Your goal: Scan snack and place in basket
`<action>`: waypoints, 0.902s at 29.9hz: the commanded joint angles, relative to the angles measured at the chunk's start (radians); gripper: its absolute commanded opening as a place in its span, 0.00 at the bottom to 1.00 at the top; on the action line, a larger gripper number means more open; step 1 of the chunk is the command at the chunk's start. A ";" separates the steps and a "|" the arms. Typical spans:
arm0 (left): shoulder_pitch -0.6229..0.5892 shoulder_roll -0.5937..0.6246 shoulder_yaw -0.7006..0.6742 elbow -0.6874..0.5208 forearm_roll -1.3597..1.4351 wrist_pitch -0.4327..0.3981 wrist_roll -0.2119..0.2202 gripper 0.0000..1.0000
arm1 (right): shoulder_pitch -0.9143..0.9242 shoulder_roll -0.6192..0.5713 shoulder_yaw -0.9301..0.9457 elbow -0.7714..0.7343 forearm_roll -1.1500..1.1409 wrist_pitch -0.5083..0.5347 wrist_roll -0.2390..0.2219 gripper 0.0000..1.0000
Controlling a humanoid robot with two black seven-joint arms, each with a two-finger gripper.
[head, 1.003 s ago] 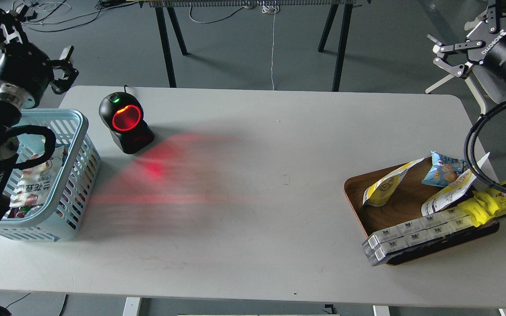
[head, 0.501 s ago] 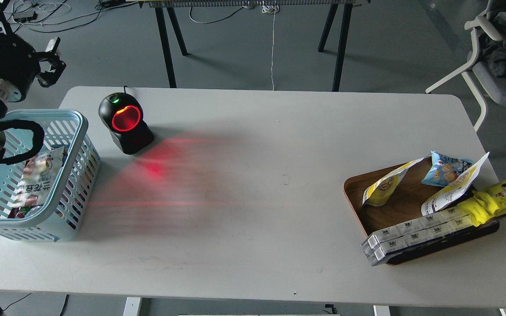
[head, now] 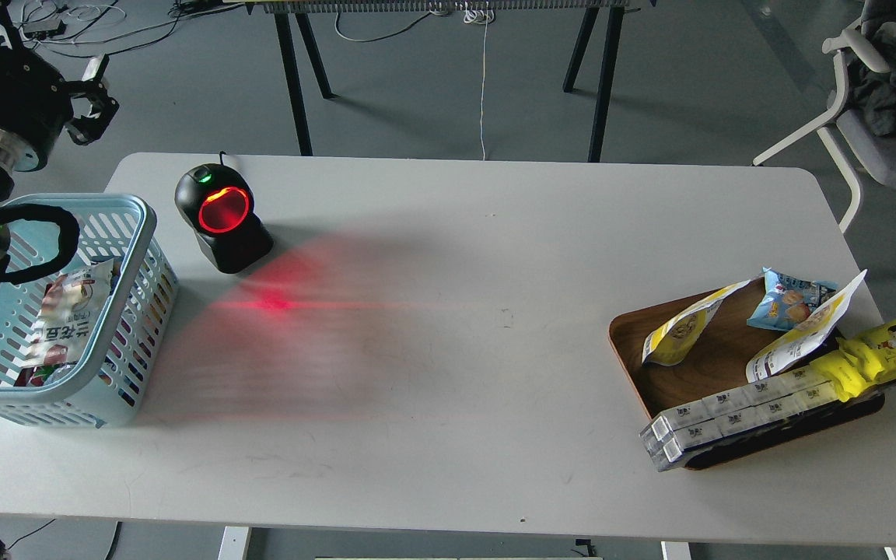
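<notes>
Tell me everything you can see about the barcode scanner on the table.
The barcode scanner is a black, plastic-looking unit with a rounded head on a wedge base. Its round window glows red, with a small green light above. It stands upright near the white table's far left corner, just right of the basket, not touching it, throwing red light across the tabletop. A thin cable leaves its back.

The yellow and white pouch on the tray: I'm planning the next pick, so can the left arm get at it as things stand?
Probably not. The left gripper hangs beyond the basket, while the pouch lies on the wooden tray across the table. Nothing blocks the way; the span looks too long.
</notes>
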 commanded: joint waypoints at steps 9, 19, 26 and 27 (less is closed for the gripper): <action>0.006 0.007 -0.004 0.000 0.000 -0.002 0.003 1.00 | 0.040 0.245 -0.003 -0.208 -0.145 0.000 0.000 0.96; 0.005 0.001 0.004 0.000 0.000 0.000 0.003 1.00 | 0.253 0.476 -0.142 -0.373 -0.208 -0.020 0.000 0.99; -0.005 -0.007 0.004 -0.001 0.000 0.009 0.003 1.00 | 0.781 0.562 -0.754 -0.427 -0.003 -0.022 0.000 0.99; -0.005 -0.007 0.004 -0.001 0.000 0.009 0.003 1.00 | 0.847 0.571 -0.822 -0.426 0.028 -0.022 0.000 0.99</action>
